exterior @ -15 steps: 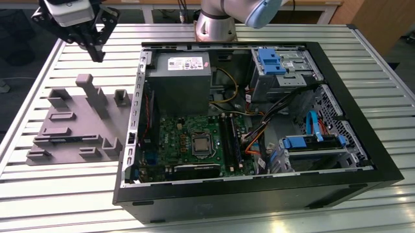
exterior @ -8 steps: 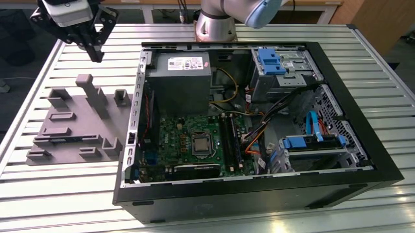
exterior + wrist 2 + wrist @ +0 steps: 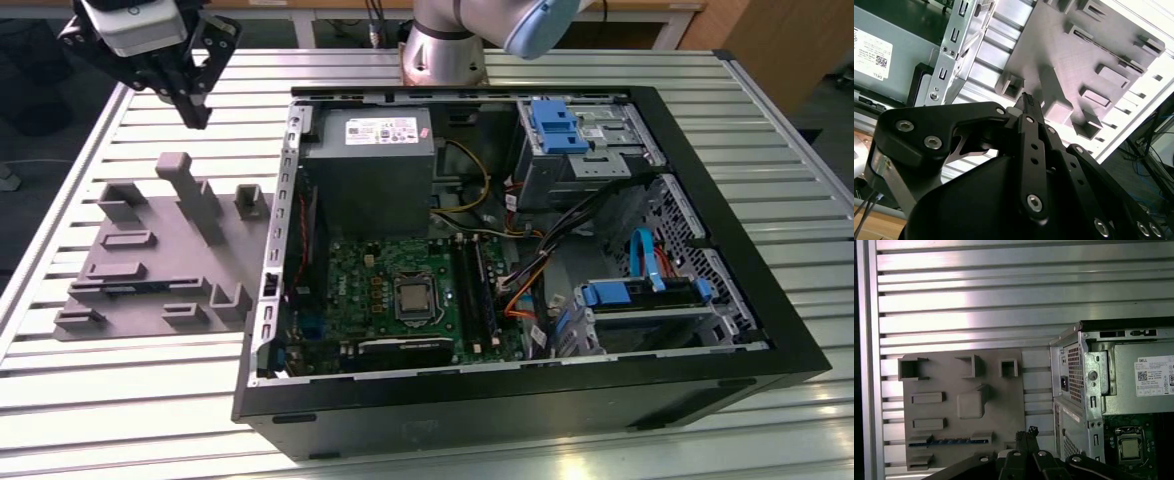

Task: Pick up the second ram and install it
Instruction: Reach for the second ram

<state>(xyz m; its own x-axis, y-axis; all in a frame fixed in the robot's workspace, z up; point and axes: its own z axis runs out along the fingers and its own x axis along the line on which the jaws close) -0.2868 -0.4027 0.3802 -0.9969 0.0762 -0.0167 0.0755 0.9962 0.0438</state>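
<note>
Pick-up is judged to be the step in hand, and it is not yet begun. The gripper [image 3: 200, 118] is held high above the slatted table [image 3: 134, 400], over the far edge of the grey fixture tray [image 3: 160, 230] and apart from everything on it. In both wrist views its fingers are seen closed tip to tip, with nothing held between them. The second ram [image 3: 949, 441] is seen in the first wrist view as a thin blue strip lying on edge in one of the tray's long slots. In the exterior view it [image 3: 131, 288] is found near the tray's near edge, on the exterior view's left of the open computer case [image 3: 534, 385]. The black slot rails [image 3: 474, 290] are seen on the motherboard [image 3: 387, 270] inside the case, well apart from the stick. For the grasp, it is judged that the jaws must be parted, brought across the tray to the stick's slot, and set square across its thin edge before being lowered. Care is called for so that the neighbouring raised blocks of the tray are not struck.
</note>
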